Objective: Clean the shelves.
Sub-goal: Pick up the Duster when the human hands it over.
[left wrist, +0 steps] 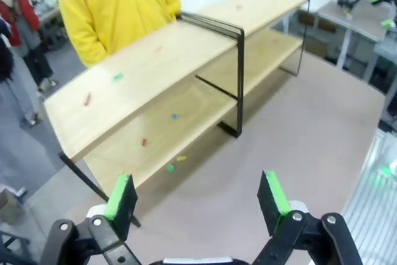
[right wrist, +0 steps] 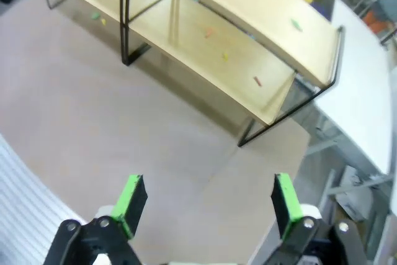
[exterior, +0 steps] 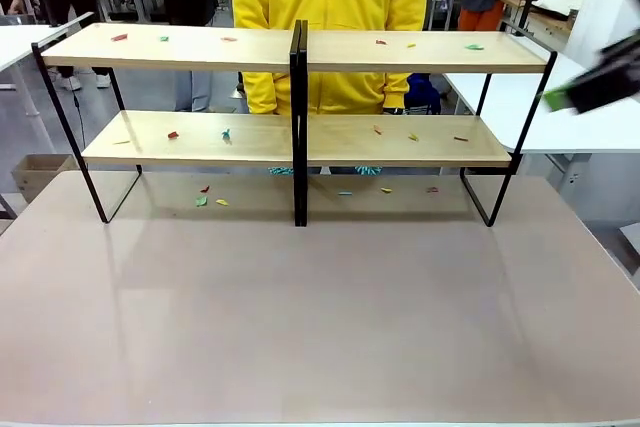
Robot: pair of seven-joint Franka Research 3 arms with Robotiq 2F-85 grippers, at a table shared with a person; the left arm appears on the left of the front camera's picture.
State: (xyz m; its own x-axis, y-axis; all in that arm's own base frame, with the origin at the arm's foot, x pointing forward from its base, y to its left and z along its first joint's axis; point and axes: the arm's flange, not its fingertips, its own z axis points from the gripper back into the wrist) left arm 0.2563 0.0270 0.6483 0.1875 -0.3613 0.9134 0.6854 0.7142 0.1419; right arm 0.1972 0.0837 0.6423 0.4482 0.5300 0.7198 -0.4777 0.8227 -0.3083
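No text, label, brand, number or sign can be read anywhere in these pictures.

We see a grey-brown tabletop (exterior: 320,317), smooth and faintly glossy. Toward its far edge lie small coloured scraps (exterior: 201,201): a red, a green and a yellow one close together on the left, and three more spread out to the right. A person (exterior: 335,7) in a yellow hooded top stands at the far side. A white table (exterior: 590,132) stands on the right, a second white table (exterior: 15,42) on the left, and below that one a cardboard box (exterior: 30,175) sits on the floor.
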